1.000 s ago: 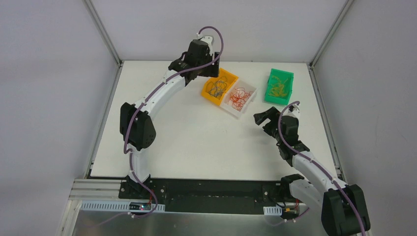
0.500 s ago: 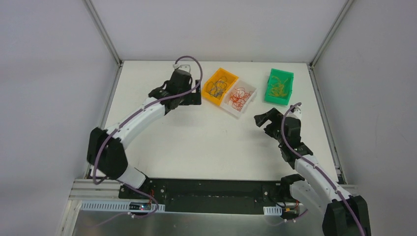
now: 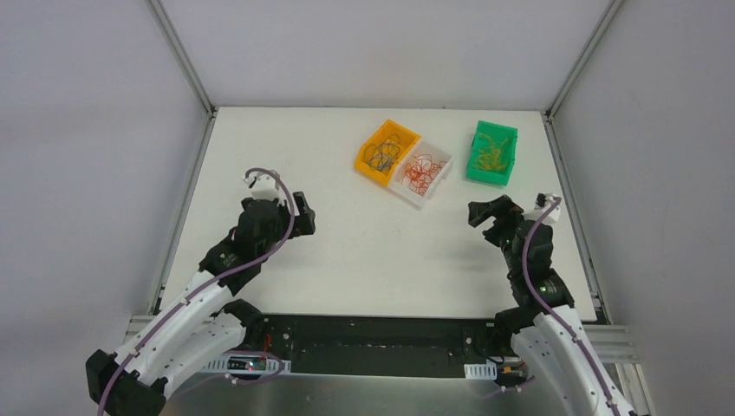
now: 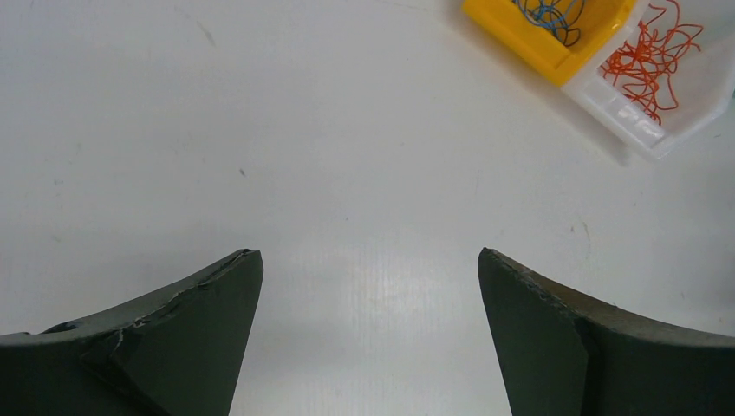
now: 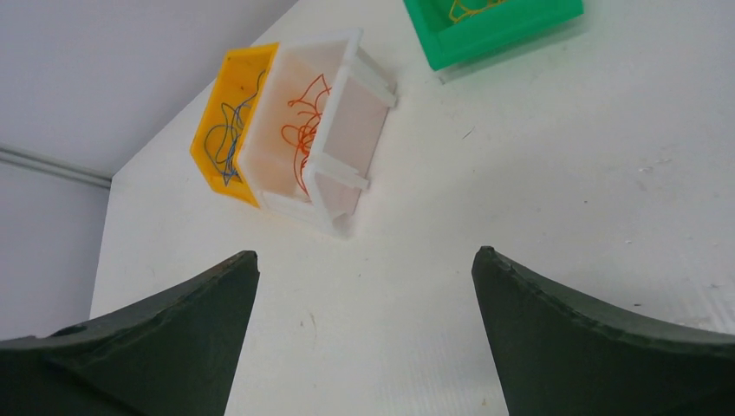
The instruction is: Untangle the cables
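The cables lie sorted in three small bins at the back right of the table. Dark and blue cables (image 3: pixel 381 153) fill the orange bin (image 3: pixel 367 164). Red-orange cables (image 3: pixel 422 171) lie in the white bin (image 3: pixel 439 156). Yellowish cables (image 3: pixel 491 154) lie in the green bin (image 3: pixel 476 172). My left gripper (image 3: pixel 305 217) hovers open over bare table at the near left, far from the bins, with nothing between its fingers (image 4: pixel 217 303). My right gripper (image 3: pixel 487 211) stands open at the near right, facing the bins, also holding nothing (image 5: pixel 365 253).
In the left wrist view the orange bin (image 4: pixel 520 43) and the white bin (image 4: pixel 620 108) sit at the top right. The right wrist view shows the orange bin (image 5: pixel 217 178), the white bin (image 5: pixel 347 165) and the green bin (image 5: pixel 459 48) ahead. The table's right edge (image 3: pixel 568 208) runs close beside the right arm.
My left arm has pulled back from the orange bin to the near left, and its gripper has opened wide. The right arm has drawn back a little toward the right.
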### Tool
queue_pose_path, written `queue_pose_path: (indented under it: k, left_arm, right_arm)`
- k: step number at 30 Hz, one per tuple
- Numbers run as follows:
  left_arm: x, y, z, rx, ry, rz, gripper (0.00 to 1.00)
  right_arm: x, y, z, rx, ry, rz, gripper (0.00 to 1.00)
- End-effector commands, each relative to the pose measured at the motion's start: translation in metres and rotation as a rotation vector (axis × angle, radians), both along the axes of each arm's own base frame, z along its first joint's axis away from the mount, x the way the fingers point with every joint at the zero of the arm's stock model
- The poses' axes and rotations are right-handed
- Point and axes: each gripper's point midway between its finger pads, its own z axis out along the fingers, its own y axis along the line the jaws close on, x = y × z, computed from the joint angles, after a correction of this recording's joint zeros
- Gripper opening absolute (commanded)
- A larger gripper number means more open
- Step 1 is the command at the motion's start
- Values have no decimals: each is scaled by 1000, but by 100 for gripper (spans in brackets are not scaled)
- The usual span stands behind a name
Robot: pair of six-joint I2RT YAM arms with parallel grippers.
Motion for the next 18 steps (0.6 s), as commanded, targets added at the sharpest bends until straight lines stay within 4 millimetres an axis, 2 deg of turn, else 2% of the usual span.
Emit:
queue_pose_path:
  k: [1,5,8,12,14,16,18]
  left_arm:
    - [-11,19,-14,-89,-92,96,99]
    - [-19,29,-30,-103,-122,129,99]
    - [-17,50,-42,-43,-135,229,99]
    - [-8,77,-52,60,-158,381,99]
    - [-7,86,-54,117,-144,425,99]
    - [-4,91,-56,183,-129,441,99]
    - [4,88,-51,247,-143,400,99]
  right_arm:
    - [-10,-29,-4,-123,-74,-90,99]
    - [-12,-35,-9,-109,-149,-125,99]
    - [-5,-45,-12,-160,-188,-166,99]
    - [9,-38,-19,-185,-189,-139,99]
    - [16,-40,-23,-210,-173,-156,99]
    - [22,-43,-24,-262,-193,-159,99]
    - [26,-29,-25,-367,-243,-37,99]
